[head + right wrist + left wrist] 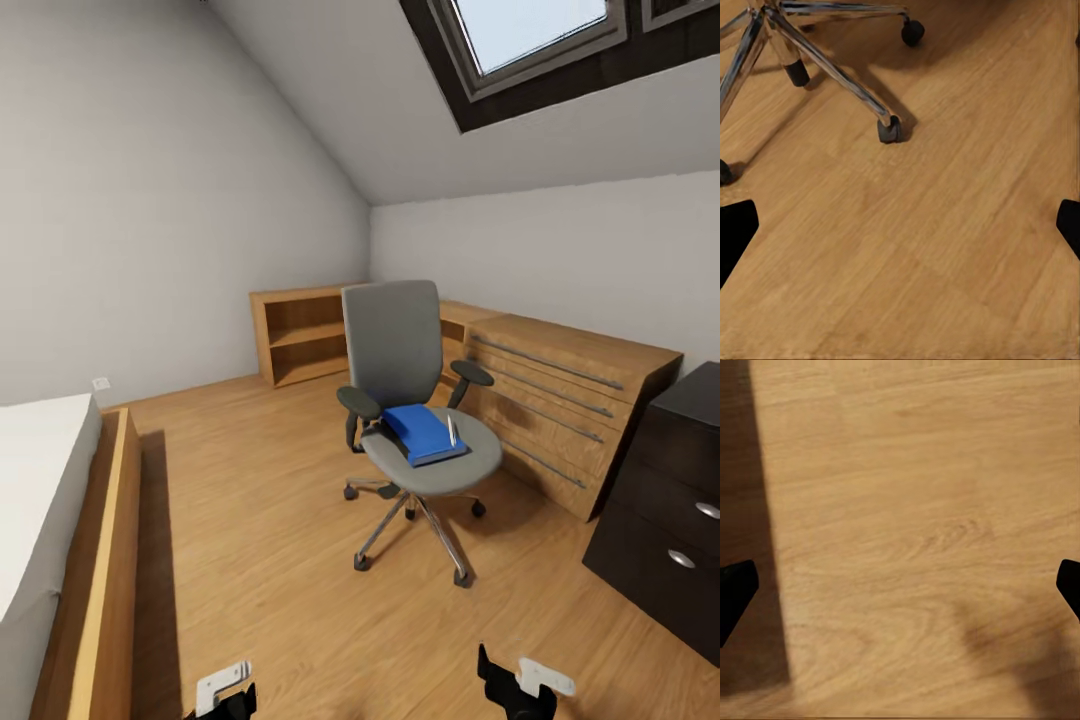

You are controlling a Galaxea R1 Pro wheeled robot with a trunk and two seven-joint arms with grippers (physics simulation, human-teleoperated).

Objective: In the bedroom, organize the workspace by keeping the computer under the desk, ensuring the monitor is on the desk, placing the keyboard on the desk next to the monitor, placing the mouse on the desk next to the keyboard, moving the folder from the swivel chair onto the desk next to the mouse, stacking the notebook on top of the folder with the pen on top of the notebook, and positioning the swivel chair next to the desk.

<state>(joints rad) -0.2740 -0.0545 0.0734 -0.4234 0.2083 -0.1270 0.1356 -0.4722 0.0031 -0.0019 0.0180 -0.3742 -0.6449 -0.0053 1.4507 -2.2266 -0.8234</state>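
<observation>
The grey swivel chair (418,420) carries the blue folder (422,432) and whitish pen (452,431) mid-seat, open wooden floor (260,540) around; both jaws spread wide, empty.

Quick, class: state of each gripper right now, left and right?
Left gripper: open, holding nothing, over bare wooden floor.
Right gripper: open, holding nothing, near the swivel chair base.

Evenly bright, daylight from the skylight (530,40) at far right. Soft shadows under the chair (420,400) and along the bed (60,540) edge on the floor (260,520). No glare. Slight wide-angle stretch at edges. Wrist views soft, grainy, shadowed.
</observation>
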